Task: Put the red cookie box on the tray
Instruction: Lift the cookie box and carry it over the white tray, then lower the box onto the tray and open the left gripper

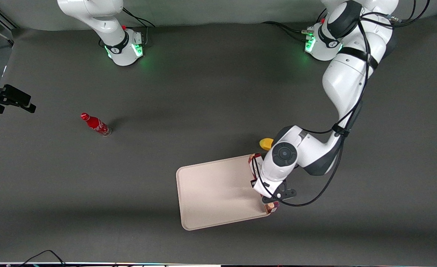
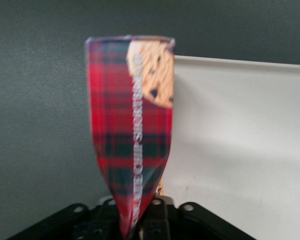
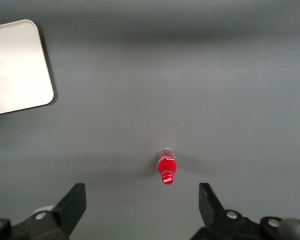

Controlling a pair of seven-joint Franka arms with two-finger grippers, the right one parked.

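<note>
The red cookie box (image 2: pixel 132 125), red tartan with a cookie picture at one end, is pinched between the fingers of my left gripper (image 2: pixel 140 220), which is shut on it. In the front view the gripper's hand (image 1: pixel 274 174) covers the middle of the box (image 1: pixel 254 160). Only the box's two ends show, along the tray's edge toward the working arm's end. The pale beige tray (image 1: pixel 218 193) lies flat on the grey table. In the left wrist view the box lies over the tray's rim (image 2: pixel 240 62), partly over the tray and partly over the table. I cannot tell whether it touches the tray.
A small yellow object (image 1: pixel 266 143) lies on the table beside the tray's corner, farther from the front camera, partly under the arm. A small red bottle (image 1: pixel 95 124) stands toward the parked arm's end; it also shows in the right wrist view (image 3: pixel 166 170). Cables lie at the table's front edge.
</note>
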